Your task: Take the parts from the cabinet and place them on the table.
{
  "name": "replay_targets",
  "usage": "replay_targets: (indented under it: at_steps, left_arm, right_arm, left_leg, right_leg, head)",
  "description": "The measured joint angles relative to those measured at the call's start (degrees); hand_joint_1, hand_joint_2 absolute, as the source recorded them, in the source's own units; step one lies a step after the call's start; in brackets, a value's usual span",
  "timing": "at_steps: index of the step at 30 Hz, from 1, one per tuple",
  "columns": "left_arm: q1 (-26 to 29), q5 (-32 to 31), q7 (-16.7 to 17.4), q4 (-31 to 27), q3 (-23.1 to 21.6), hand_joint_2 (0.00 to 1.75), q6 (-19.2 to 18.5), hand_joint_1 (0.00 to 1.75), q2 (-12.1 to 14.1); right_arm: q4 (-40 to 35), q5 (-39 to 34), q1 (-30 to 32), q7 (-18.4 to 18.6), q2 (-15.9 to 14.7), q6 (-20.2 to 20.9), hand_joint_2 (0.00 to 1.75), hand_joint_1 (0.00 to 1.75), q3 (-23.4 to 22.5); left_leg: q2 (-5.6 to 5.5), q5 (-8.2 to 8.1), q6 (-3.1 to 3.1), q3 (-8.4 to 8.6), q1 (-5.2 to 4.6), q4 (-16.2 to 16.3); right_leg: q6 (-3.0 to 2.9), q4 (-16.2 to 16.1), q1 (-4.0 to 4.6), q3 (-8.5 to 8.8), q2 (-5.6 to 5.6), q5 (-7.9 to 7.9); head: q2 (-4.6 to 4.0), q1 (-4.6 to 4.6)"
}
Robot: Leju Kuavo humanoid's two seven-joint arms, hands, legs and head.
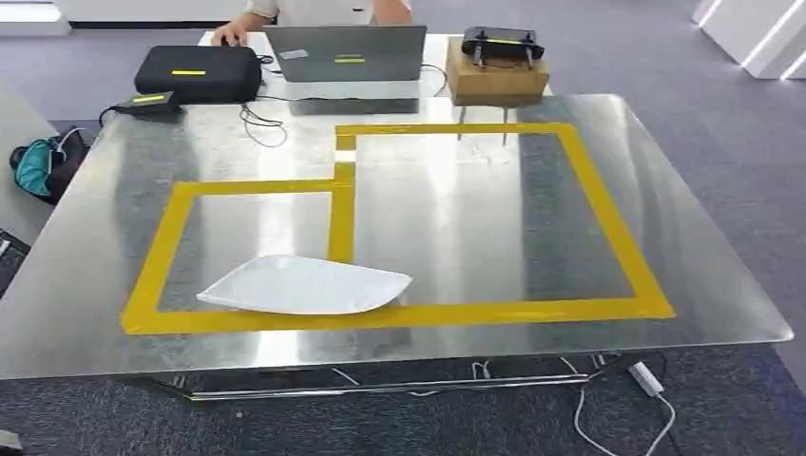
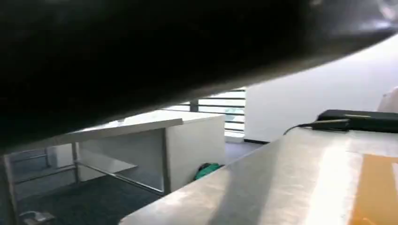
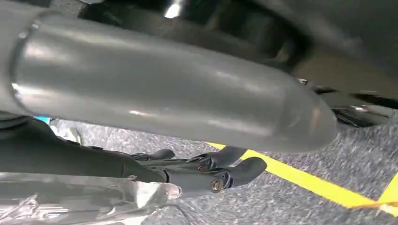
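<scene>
A flat white leaf-shaped part point(image 1: 304, 285) lies on the steel table point(image 1: 456, 218), across the near edge of the left yellow-taped box point(image 1: 162, 256). In the right wrist view my right hand point(image 3: 206, 171) hangs low over grey carpet. Its thick grey thumb point(image 3: 164, 89) stands apart from the dark fingers point(image 3: 234, 171), which stretch out straight with nothing between them and the thumb. A crinkled silvery sheet point(image 3: 84, 197) runs alongside the fingers; whether they touch it is unclear. In the left wrist view a dark blurred mass point(image 2: 141, 51) looms over the table's edge point(image 2: 263, 178), and the hand's fingers cannot be made out.
At the table's far side stand a laptop point(image 1: 347, 52), a black case point(image 1: 198, 72), a cardboard box point(image 1: 496, 81) with a controller on it, and loose cables. A person's hand point(image 1: 230, 34) rests by the case. A teal bag point(image 1: 38, 163) lies on the floor at the left.
</scene>
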Motion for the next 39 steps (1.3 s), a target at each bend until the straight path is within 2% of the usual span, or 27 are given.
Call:
replay_targets:
  at_steps: [2,3,5,6,7,8,12,13,14,16,18,19,21,22,23,24,27,28,29,30,32,33,34,36,37,38,39]
  left_arm:
    - [0.1,-0.3,0.0,0.0,0.0,0.0,0.0,0.0,-0.1]
    - [0.1,-0.4,0.0,0.0,0.0,0.0,0.0,0.0,-0.2]
    - [0.1,-0.5,0.0,0.0,0.0,0.0,0.0,0.0,-0.3]
    - [0.1,-0.5,0.0,0.0,0.0,0.0,0.0,0.0,-0.4]
    - [0.1,-0.5,0.0,0.0,0.0,0.0,0.0,0.0,-0.4]
    - [0.0,-0.6,0.0,0.0,0.0,0.0,0.0,0.0,-0.3]
    - [0.6,-0.9,0.0,0.0,0.4,0.0,0.0,0.0,-0.3]
    - [0.7,-0.9,0.0,0.0,0.7,0.0,0.0,0.0,-0.4]
    - [0.5,-0.9,0.0,0.0,0.8,0.0,0.0,0.0,-0.2]
    - [0.1,-1.0,0.0,0.0,0.8,0.0,0.1,0.0,-0.3]
    - [0.3,-1.1,0.0,0.0,0.9,0.0,0.1,0.0,-0.3]
    - [0.3,-1.3,0.0,0.0,0.9,0.0,0.1,0.0,-0.3]
    - [0.4,-1.4,0.0,0.0,1.0,0.0,0.1,0.0,-0.3]
    - [0.4,-1.4,0.0,0.0,1.1,0.0,0.2,0.0,-0.3]
    - [0.2,-1.4,0.0,0.0,1.0,0.0,0.1,0.0,-0.3]
    - [0.0,-1.4,0.0,0.0,1.0,0.0,0.2,0.0,-0.3]
    - [0.6,-1.4,0.0,0.0,1.2,0.0,0.2,0.0,-0.4]
    - [0.6,-1.4,0.0,0.0,1.2,0.0,0.2,0.0,-0.4]
    - [0.5,-1.4,0.0,0.0,1.2,0.0,0.2,0.0,-0.3]
    - [0.4,-1.4,0.0,0.0,1.1,0.0,0.2,0.0,-0.4]
    - [0.3,-1.4,0.0,0.0,1.1,0.0,0.2,0.0,-0.4]
    - [0.3,-1.5,0.0,0.0,1.1,0.0,0.3,0.0,-0.5]
    - [0.3,-1.6,0.0,0.0,1.1,0.0,0.3,0.0,-0.5]
    - [0.4,-2.2,0.0,0.0,1.1,0.0,0.5,0.0,-0.6]
    - [0.3,-2.6,0.0,0.0,1.2,0.0,0.7,0.0,-0.6]
    - [0.3,-2.8,0.0,0.0,1.2,0.0,0.8,0.0,-0.6]
    - [0.2,-3.0,0.0,0.0,1.2,0.0,0.9,0.0,-0.6]
  right_arm:
    - [0.0,0.0,0.3,0.1,0.0,0.0,0.0,0.0,0.0]
    - [0.0,0.0,0.4,0.1,0.0,0.0,0.0,0.0,0.0]
    - [0.0,0.0,0.3,0.1,0.0,-0.1,0.0,0.0,0.0]
    - [0.0,0.0,0.3,0.1,0.0,-0.2,0.0,0.0,0.0]
    - [0.0,0.0,0.3,0.1,0.0,-0.2,0.0,0.0,0.0]
    - [0.0,0.0,0.2,0.1,0.0,-0.2,0.0,0.0,0.0]
    - [0.0,0.0,0.1,0.1,0.0,0.0,0.0,0.0,0.0]
    - [0.0,0.0,0.0,0.1,-0.1,0.0,0.0,0.0,0.0]
    - [0.0,0.0,0.0,0.1,-0.1,0.0,0.0,0.0,0.0]
    - [0.0,-0.1,0.2,0.1,-0.1,0.0,0.0,0.0,0.0]
    - [0.0,-0.1,0.4,0.1,-0.1,0.0,0.0,0.0,0.0]
    - [0.0,-0.1,0.4,0.1,-0.1,0.0,0.0,0.0,0.0]
    - [0.0,-0.1,0.2,0.1,-0.1,0.0,0.0,0.0,0.0]
    - [0.0,-0.1,0.2,0.1,-0.1,0.0,0.0,0.0,0.0]
    - [0.0,-0.1,0.2,0.1,-0.1,0.0,0.0,0.0,0.0]
    - [0.0,-0.1,0.1,0.1,-0.1,0.0,0.0,0.0,0.0]
    - [0.0,-0.1,-0.1,0.1,-0.1,0.0,0.0,0.0,0.0]
    - [0.0,-0.1,-0.1,0.1,-0.1,0.0,0.0,0.0,0.0]
    - [0.0,-0.1,-0.2,0.1,-0.1,0.0,0.0,0.0,0.0]
    - [0.0,-0.1,-0.1,0.1,-0.1,0.0,0.0,0.0,0.0]
    - [0.0,-0.1,0.2,0.1,-0.1,0.0,0.0,0.0,0.0]
    - [0.0,-0.1,0.3,0.1,-0.1,0.0,0.0,0.0,0.0]
    - [0.0,-0.2,0.4,0.1,-0.1,0.0,0.0,0.0,0.0]
    - [0.0,-0.4,0.3,0.1,-0.1,0.0,0.0,0.0,0.0]
    - [0.0,-0.5,0.3,0.1,-0.1,0.0,0.0,0.0,0.0]
    - [0.0,-0.6,0.3,0.1,-0.1,0.0,0.0,0.0,0.0]
    - [0.0,-0.7,0.3,0.1,-0.1,0.0,0.0,0.0,0.0]
  left_leg:
    - [-1.68,-0.01,0.1,-0.04,-0.13,0.0]
    - [-2.64,-0.01,0.1,0.01,-0.15,0.0]
    - [-4.49,0.0,0.08,0.18,-0.1,0.1]
    - [-5.3,-0.04,-0.06,0.31,-0.02,0.1]
    - [-6.06,-0.06,-0.32,0.28,0.05,0.1]
    - [-6.82,-0.17,-0.73,-0.09,-0.29,0.6]
    - [-8.95,0.71,-2.27,-0.91,0.27,0.0]
    - [-4.88,-0.08,-2.47,-1.25,-0.14,1.0]
    - [-2.18,-2.06,-2.74,-2.64,-0.28,3.9]
    - [-0.68,-6.67,-3.03,-7.3,-0.19,13.6]
    - [-0.64,-7.56,-3.14,-9.56,-0.18,18.3]
    - [-0.62,-6.01,-3.11,-8.69,-0.18,16.8]
    - [0.68,-1.08,-2.87,-3.68,-0.24,7.5]
    - [3.5,0.58,-2.65,-0.87,-0.38,2.6]
    - [5.23,-0.14,-2.63,0.04,-1.03,0.4]
    - [4.21,-0.03,-1.79,-0.16,-0.77,0.4]
    - [2.11,-0.02,-0.88,-0.27,-0.81,0.1]
    - [1.52,0.21,-0.51,-0.13,-0.41,0.0]
    - [0.89,0.25,-0.22,-0.17,-0.35,0.0]
    - [0.28,0.29,0.05,-0.24,-0.32,0.0]
    - [-1.34,0.25,0.25,-0.32,-0.36,0.0]
    - [-2.1,0.25,0.24,-0.3,-0.37,0.0]
    - [-3.04,0.26,0.24,-0.25,-0.34,0.0]
    - [-4.73,0.29,0.12,-0.07,-0.23,0.1]
    - [-5.49,0.27,-0.14,-0.05,-0.14,0.1]
    - [-6.11,0.33,-0.52,-0.26,-0.35,0.3]
    - [-6.95,0.33,-0.79,-0.67,-0.37,0.7]
  right_leg:
    - [-0.11,7.7,0.03,-4.17,0.34,-2.29]
    - [-0.22,7.7,0.04,-4.56,0.35,-1.29]
    - [-0.52,0.7,0.0,-1.95,0.78,3.85]
    - [-0.66,-4.3,-0.1,0.25,1.91,6.58]
    - [-0.75,-8.3,-0.37,1.79,4.56,7.78]
    - [-0.84,-9.8,-0.83,2.4,6.39,7.16]
    - [-2.23,-9.8,-0.69,2.79,3.75,7.48]
    - [-2.5,-10.0,-0.66,2.92,3.0,7.63]
    - [-2.89,-10.0,-0.52,2.97,2.25,7.58]
    - [-3.15,-10.0,-0.32,2.95,0.36,7.41]
    - [-3.26,-10.0,-0.28,3.02,-1.36,7.28]
    - [-3.22,-10.0,-0.28,3.12,-2.21,7.17]
    - [-3.0,-10.0,-0.28,3.57,-3.73,6.83]
    - [-2.7,-10.0,-0.11,3.91,-4.31,6.63]
    - [-2.3,-9.7,0.4,3.88,-4.93,6.2]
    - [-2.06,-9.9,0.58,3.56,-5.29,6.07]
    - [-1.34,-10.5,0.61,5.02,-7.51,5.75]
    - [-0.91,-10.0,0.31,4.65,-6.19,5.21]
    - [-0.72,-7.1,0.33,3.55,-2.48,3.2]
    - [-0.62,-2.9,0.23,1.59,-0.87,1.04]
    - [-0.57,6.5,0.22,-3.14,0.27,-2.42]
    - [-0.57,8.1,0.22,-4.28,0.33,-2.35]
    - [-0.62,7.0,0.21,-4.18,0.36,-0.76]
    - [-0.74,-1.2,0.02,-0.88,1.02,4.65]
    - [-0.72,-6.2,-0.29,1.3,3.19,7.12]
    - [-0.83,-8.4,-0.59,2.14,6.16,6.87]
    - [-1.1,-9.4,-0.82,2.44,5.87,6.7]
  head:
    - [0.0,0.13]
    - [0.0,0.13]
    - [0.0,0.13]
    - [0.0,0.17]
    - [0.0,0.15]
    - [0.0,0.06]
    - [0.0,0.07]
    - [0.0,-0.18]
    - [0.0,-0.68]
    - [0.0,-0.63]
    - [0.0,-0.66]
    - [0.0,-0.61]
    - [0.0,-0.61]
    - [0.0,-0.65]
    - [0.0,-0.79]
    - [0.0,-0.55]
    - [0.0,-0.48]
    - [0.0,-0.29]
    - [0.0,-0.13]
    - [0.0,0.02]
    - [0.0,0.0]
    - [-0.02,0.0]
    - [0.0,0.0]
    - [0.0,0.02]
    - [0.0,0.04]
    - [0.0,0.04]
    - [-0.02,-0.13]
